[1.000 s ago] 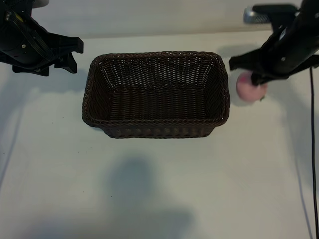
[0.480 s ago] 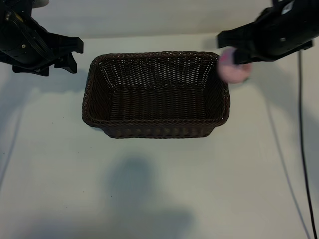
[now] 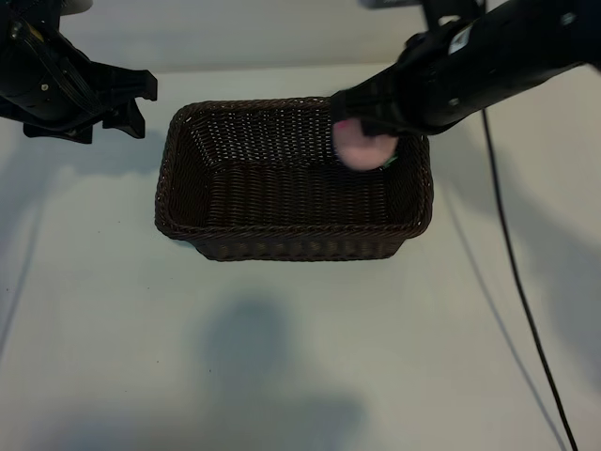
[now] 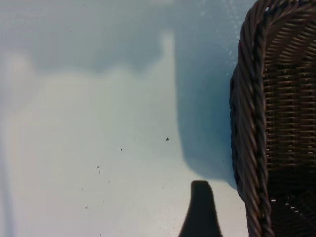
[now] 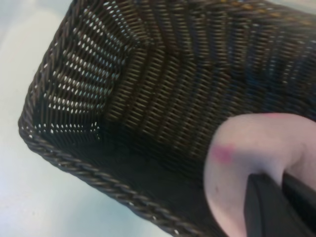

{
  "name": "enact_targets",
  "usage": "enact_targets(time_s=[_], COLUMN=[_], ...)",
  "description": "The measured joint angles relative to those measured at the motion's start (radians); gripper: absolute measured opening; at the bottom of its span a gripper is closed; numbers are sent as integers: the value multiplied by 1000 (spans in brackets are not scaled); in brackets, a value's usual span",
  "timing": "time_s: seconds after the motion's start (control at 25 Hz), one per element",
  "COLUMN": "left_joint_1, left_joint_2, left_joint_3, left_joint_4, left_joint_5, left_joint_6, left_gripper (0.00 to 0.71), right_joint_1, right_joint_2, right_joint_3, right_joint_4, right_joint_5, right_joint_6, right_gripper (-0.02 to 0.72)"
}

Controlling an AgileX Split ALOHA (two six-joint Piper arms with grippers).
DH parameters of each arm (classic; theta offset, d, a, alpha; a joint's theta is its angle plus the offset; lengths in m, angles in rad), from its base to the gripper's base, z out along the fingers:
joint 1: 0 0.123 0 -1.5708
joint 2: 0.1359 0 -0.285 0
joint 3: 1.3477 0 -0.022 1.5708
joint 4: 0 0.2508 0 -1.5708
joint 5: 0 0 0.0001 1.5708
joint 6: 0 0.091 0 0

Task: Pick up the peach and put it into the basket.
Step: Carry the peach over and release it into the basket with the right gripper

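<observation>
A large rectangular basket (image 3: 294, 178) of dark-brown woven wicker is sitting toward the far edge of the pale, smooth bench (image 3: 300, 357), roughly midway between its left and right edges. Its corners are rounded, its sides are flaring outward, and a thick braided rim is running around the top; light is showing through the open weave of the walls in the wrist views.

The small round pale-pink peach (image 3: 362, 146), matte-skinned with a darker pink blotch on one side, is hanging in the air over the basket's interior, near the far right corner and just inside the rim. It is not resting on the woven floor.

The right tool (image 3: 368, 139) is clamped on the peach, its dark fingers (image 5: 266, 207) pressing against the fruit's lower side in the right wrist view. The black right arm is reaching in diagonally from the bench's far right corner, angled downward over the basket's right end, with a thin black cable (image 3: 512, 282) trailing from it toward the near right corner.

The left tool (image 3: 131, 103) is hovering above the far left part of the bench, clear of the basket's left wall, its fingers standing apart and holding nothing. One dark fingertip (image 4: 200, 210) is showing beside the braided rim.
</observation>
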Motion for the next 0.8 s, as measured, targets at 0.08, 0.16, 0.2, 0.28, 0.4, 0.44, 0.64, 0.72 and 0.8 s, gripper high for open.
enact_targets(time_s=[0.08,0.16,0.2,0.28,0.4,0.44,0.64,0.72,0.8], left_joint_1=[0,0,0,0,0,0,0,0,0], left_joint_2=[0,0,0,0,0,0,0,0,0], left_joint_3=[0,0,0,0,0,0,0,0,0], left_joint_4=[0,0,0,0,0,0,0,0,0], left_joint_5=[0,0,0,0,0,0,0,0,0], left_joint_6=[2,2,2,2,2,2,2,2,2], left_gripper=[530,530,530,530,530,530,529,529,529], right_joint_1=[11,21,25,33,41,42,42,42,42], right_joint_2=[37,76,97,134,175,187,233,239,239], right_joint_3=[-1,-1,-1,-1,-1,-1,-1,-1,-5], right_joint_4=[-1,-3,-3,-3,-3,-2,-2,-2,-1], right_joint_5=[-17,-28,-30,-37,-51,-56,-67,-70,-76], right_joint_6=[-12,-25,-36,-55,-75,-77,-81,-82,-82], right_gripper=[35,35,35,36,36,36,51,91,187])
